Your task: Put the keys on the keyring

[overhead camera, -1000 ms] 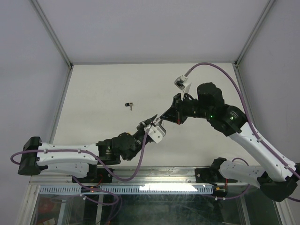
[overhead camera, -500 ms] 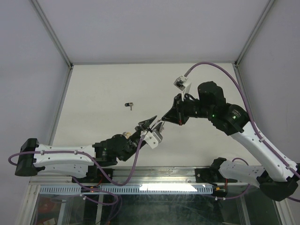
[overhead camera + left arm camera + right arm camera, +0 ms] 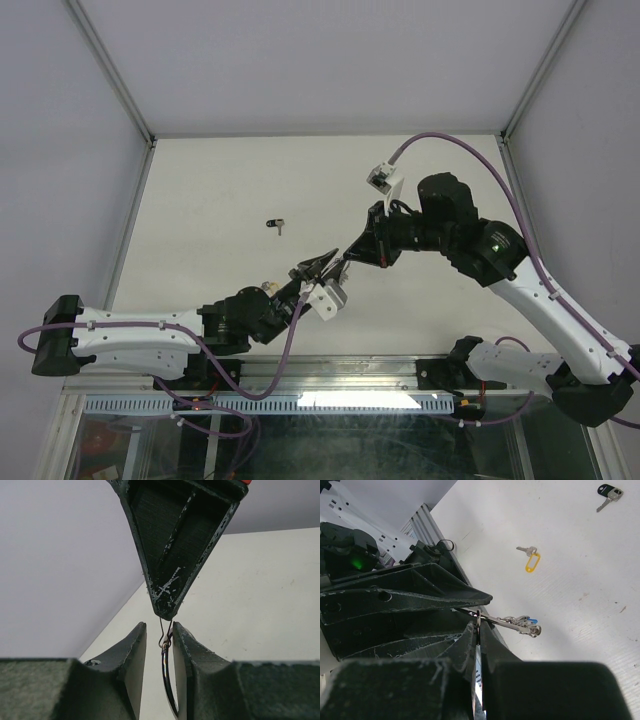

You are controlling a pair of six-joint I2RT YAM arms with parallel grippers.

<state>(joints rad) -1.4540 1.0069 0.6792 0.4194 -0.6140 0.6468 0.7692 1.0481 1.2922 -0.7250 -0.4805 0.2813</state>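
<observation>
table [image 3: 200,190]: pale, is carrying both loose keys; the arms are meeting above its middle.
R gripper [image 3: 164,611]: fingers are pressing together on a thin wire strand at the ring's top, tip pointing into the L gripper's gap.
L gripper [image 3: 159,626]: fingers are sitting nearly closed, not yet pinching the keyring edge-on betw. them.
keyring [image 3: 164,680]: is hanging in the air, off the table, held by the R gripper only.
silver keys [image 3: 520,623]: bunch is dangling off the ring beside the fingertips; a blue fleck is showing in it, can't tell what.
yellow-tag key [image 3: 530,560]: is lying flat on the table, well apart from the ring, nothing touching it.
blue-head key [image 3: 608,491]: is lying further off again; head is reading dark from here.
step (my guess): I'm prising the coil open w/ the R tip; neither loose key is on yet.
risk, biggest: the wire is thin and springy, so I'm expecting it could snap out of the R pinch if I pull too hard, and the gap closes.
risk, next: both grippers are busy, so freeing one to fetch a key may let the ring twist or drop.
risk, small: the dangling bunch may be swinging into the opening and blocking it.
</observation>
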